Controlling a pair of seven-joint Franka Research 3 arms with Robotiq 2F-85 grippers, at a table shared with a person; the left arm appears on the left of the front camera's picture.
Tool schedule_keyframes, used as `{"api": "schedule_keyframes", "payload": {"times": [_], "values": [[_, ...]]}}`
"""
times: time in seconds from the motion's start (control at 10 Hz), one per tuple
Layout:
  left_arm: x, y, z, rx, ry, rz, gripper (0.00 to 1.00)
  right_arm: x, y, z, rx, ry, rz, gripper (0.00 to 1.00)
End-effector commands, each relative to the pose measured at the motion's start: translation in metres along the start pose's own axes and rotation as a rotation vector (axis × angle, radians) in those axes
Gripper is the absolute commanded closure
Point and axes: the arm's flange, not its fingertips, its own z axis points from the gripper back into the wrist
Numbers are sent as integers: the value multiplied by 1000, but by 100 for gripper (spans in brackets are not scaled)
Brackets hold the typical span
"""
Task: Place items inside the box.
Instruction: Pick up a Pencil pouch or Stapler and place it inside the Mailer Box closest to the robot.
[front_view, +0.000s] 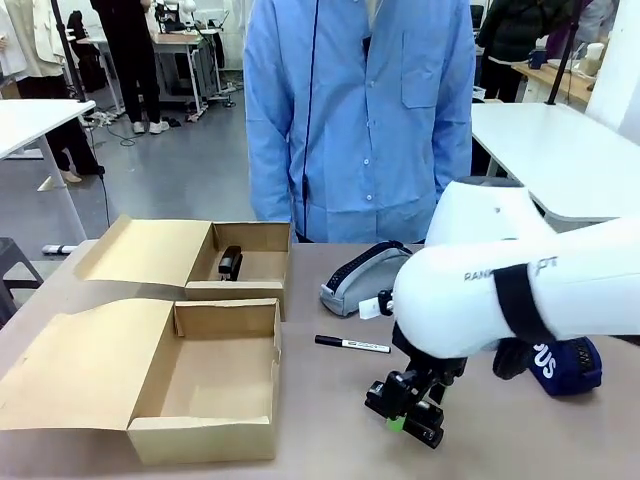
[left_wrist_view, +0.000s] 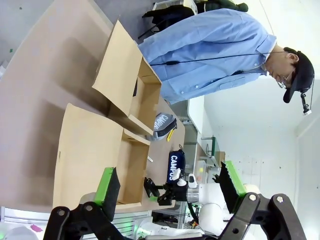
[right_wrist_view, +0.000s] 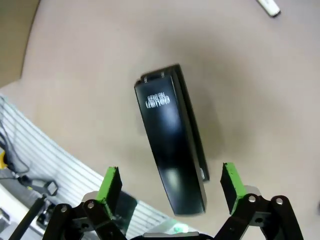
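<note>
Two open cardboard boxes stand at the left of the table. The near box (front_view: 215, 375) is bare inside, while the far box (front_view: 262, 262) holds a black stapler (front_view: 231, 264). A grey zippered pouch (front_view: 362, 277), a black-and-white marker (front_view: 352, 345) and a navy pouch (front_view: 562, 365) lie on the table. My right gripper (front_view: 408, 405) hangs low by the front edge. It is open (right_wrist_view: 170, 185) over a second black stapler (right_wrist_view: 172, 150), whose end lies between the green pads without touching them. My left gripper (left_wrist_view: 169, 182) is open, holds nothing, and is high above the table.
A person in a blue coat (front_view: 360, 110) stands at the far side of the brown table (front_view: 320, 320), hands out of sight. The boxes' lids (front_view: 80, 365) lie flat to the left. My right arm's white body (front_view: 520, 290) hides the table's right part.
</note>
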Motion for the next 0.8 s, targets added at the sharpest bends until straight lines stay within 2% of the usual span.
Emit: {"api": "schedule_keyframes", "payload": {"times": [0.0, 0.3, 0.7], "values": [[-1, 0, 0, -16, -3, -15, 0, -18, -5, -35, -64, -2, 24, 0], [-1, 0, 0, -16, -3, -15, 0, -19, -3, -48, -63, 31, 18, 0], [-1, 0, 0, -16, -3, -15, 0, -19, -3, -43, -81, 16, 8, 0]]}}
